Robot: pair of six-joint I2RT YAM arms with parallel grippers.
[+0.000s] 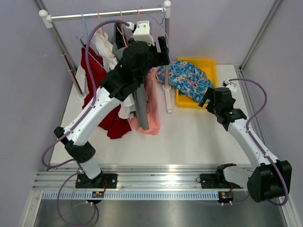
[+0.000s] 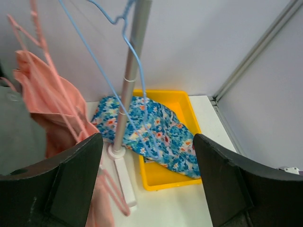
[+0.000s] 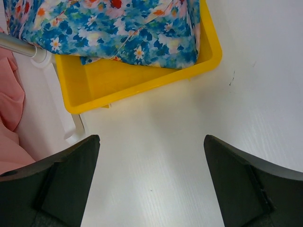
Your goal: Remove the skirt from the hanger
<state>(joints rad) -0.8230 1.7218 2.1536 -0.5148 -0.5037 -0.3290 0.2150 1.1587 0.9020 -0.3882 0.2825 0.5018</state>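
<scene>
White table top (image 1: 189, 132), pale lilac walls on three sides; metal clothes rail with white corner joints (image 1: 106, 14) stands at the far end. Blue floral fabric skirt (image 1: 189, 78) lies crumpled in the yellow plastic bin (image 1: 208, 64) right of the rail's white upright post (image 1: 166, 52), one edge spilling over the bin's left rim toward the post foot. Thin light-blue wire hanger (image 2: 102, 71) hangs by the post; its lower wire crosses the skirt in the left wrist view, contact cannot be told. Left gripper (image 1: 162, 49) raised beside the post, jaws spread, nothing between them. Right gripper (image 1: 207, 98) low over the table just in front of the bin, jaws spread wide, nothing held. Pink garment (image 1: 151, 104), grey garment (image 1: 141, 111) and red garment (image 1: 102, 94) hang on the rail behind the left arm
</scene>
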